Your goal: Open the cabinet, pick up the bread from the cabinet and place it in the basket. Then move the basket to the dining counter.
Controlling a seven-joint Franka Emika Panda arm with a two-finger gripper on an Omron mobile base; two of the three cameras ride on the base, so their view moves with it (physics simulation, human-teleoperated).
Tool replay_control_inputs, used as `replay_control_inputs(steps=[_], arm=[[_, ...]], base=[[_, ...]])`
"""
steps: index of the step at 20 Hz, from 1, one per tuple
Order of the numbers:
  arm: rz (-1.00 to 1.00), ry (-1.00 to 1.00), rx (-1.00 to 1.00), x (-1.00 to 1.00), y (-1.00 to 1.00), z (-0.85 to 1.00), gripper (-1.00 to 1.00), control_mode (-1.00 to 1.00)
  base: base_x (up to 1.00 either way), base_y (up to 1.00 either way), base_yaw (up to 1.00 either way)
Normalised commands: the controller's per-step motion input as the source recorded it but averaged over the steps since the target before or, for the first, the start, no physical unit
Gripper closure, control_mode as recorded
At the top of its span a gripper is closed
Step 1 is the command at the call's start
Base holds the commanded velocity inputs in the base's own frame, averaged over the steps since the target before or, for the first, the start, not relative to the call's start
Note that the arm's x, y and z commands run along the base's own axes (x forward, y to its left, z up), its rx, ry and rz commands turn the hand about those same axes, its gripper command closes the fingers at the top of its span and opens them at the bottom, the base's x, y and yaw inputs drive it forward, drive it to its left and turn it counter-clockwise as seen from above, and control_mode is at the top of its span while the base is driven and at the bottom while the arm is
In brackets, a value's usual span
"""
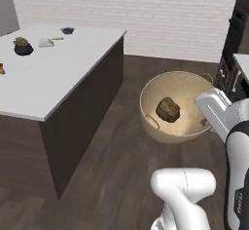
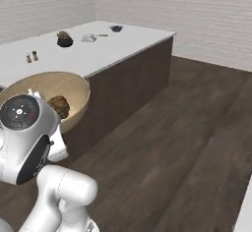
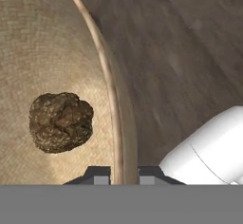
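Note:
The tan round basket (image 1: 185, 90) hangs above the wooden floor, to the right of the dining counter (image 1: 58, 73). The dark lumpy bread (image 1: 168, 109) lies on the basket's bottom. My gripper (image 3: 124, 176) is shut on the basket's rim, one fingertip (image 3: 99, 175) inside and one outside. In the right base view the basket (image 2: 54, 86) with the bread (image 2: 59, 105) sits just behind my hand, close to the dining counter (image 2: 108, 46). The hand view looks down on the bread (image 3: 60, 122) and the basket wall (image 3: 38, 52). The wall cabinet is out of view.
On the counter top stand a small dark pot with a plant (image 1: 23, 46), a dark bowl (image 1: 67, 30), a white item (image 1: 46, 42) and two little shakers (image 2: 31, 57). Dark furniture (image 1: 233, 44) rises at the right. Open wooden floor (image 2: 187, 128) stretches to the right.

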Motion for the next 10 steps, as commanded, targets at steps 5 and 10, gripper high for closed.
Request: replay_control_inputs(steps=[5,10], arm=[[0.0,0.0,0.0,0.0,0.0,0.0,1.0,1.0],[0.0,0.0,0.0,0.0,0.0,0.0,1.0,1.0]], base=[[0.98,-0.48,0.68],[1.0,-0.64,0.48]])
